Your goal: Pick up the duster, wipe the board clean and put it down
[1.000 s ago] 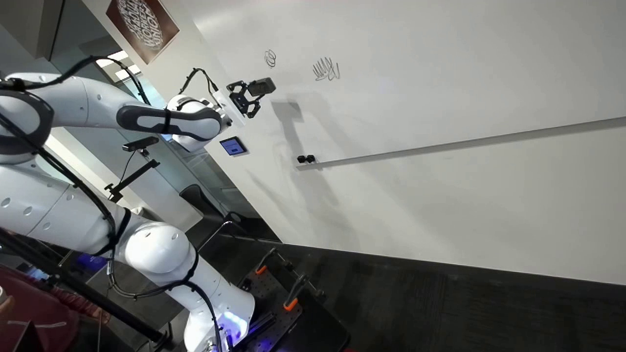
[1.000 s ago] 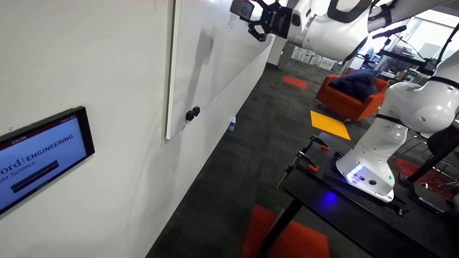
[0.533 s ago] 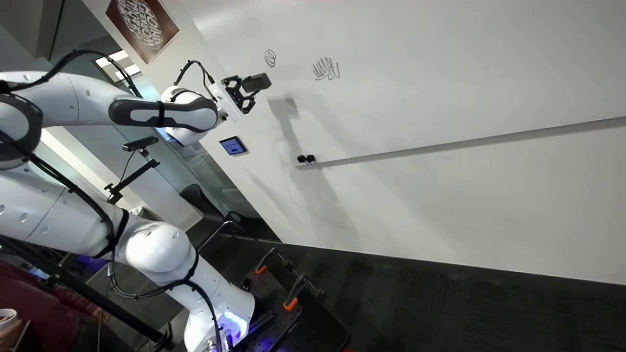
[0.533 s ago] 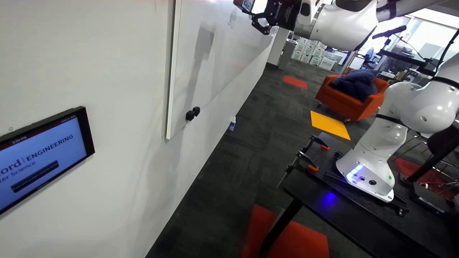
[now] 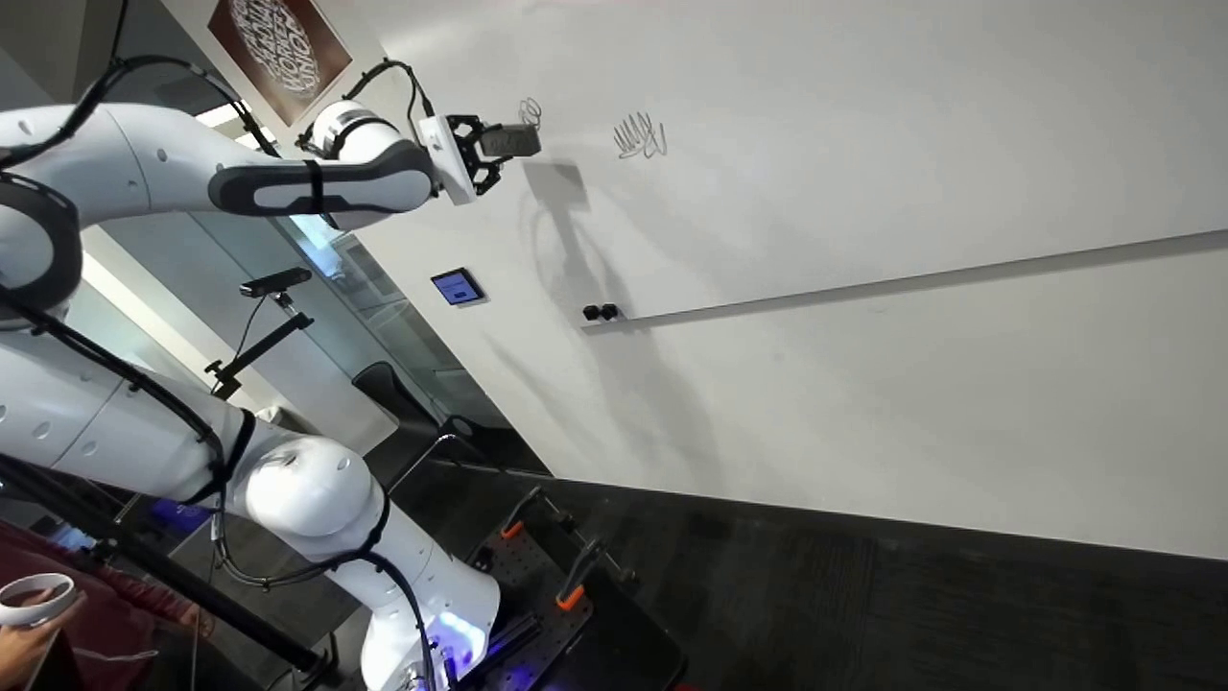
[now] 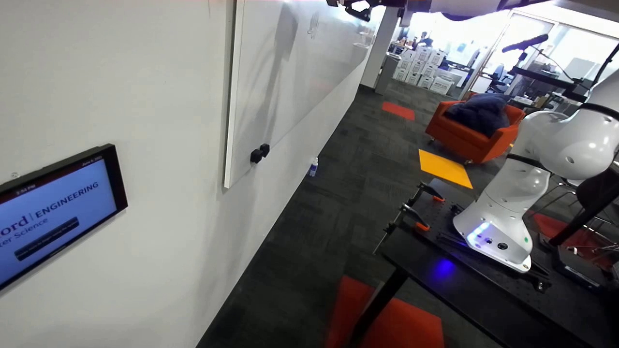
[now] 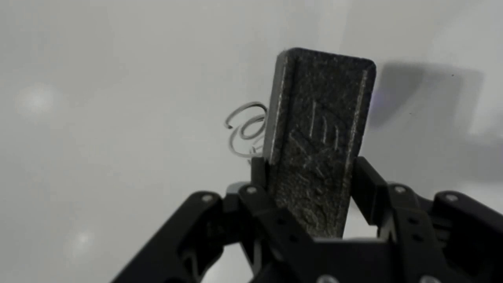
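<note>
Arm [image 5: 317, 187] stands bent in an exterior view, forearm pointed toward the board [image 5: 863, 144], its claw [image 5: 494, 145] clamped on the duster [image 5: 518, 141] before the board, whose open surface runs on above its ledge [image 5: 1055, 262]. In an exterior view, the top edge cuts off most of the claw, the duster cannot be made out, and open carpet [image 6: 314, 232] separates the board from the counter [image 6: 474, 285]. In the wrist view, the duster hides part of a looped scribble [image 7: 245, 135] on the board; whether they touch I cannot tell.

soft shadow [image 5: 556, 182] on board [image 5: 863, 144] | far room [image 6: 462, 36] washed out | wrist view: pale glare spots [image 7: 37, 100]
</note>
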Controlling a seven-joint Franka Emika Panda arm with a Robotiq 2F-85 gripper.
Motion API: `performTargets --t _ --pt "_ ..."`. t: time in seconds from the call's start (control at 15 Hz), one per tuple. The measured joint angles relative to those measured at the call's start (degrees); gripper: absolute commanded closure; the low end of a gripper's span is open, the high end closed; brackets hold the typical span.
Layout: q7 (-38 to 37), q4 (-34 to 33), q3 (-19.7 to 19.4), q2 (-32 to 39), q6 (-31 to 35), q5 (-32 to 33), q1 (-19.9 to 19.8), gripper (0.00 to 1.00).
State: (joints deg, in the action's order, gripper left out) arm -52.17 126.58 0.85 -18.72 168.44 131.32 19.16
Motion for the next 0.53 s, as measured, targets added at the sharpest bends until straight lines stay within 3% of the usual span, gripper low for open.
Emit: performTargets --t 0.2,0.53 --pt "-0.06 -5.68 -3.09 1.54 5.10 0.11 0.19 0.69" --pt "-1.49 -12.44 -4.71 7.72 5.70 -0.19 1.01 0.69"
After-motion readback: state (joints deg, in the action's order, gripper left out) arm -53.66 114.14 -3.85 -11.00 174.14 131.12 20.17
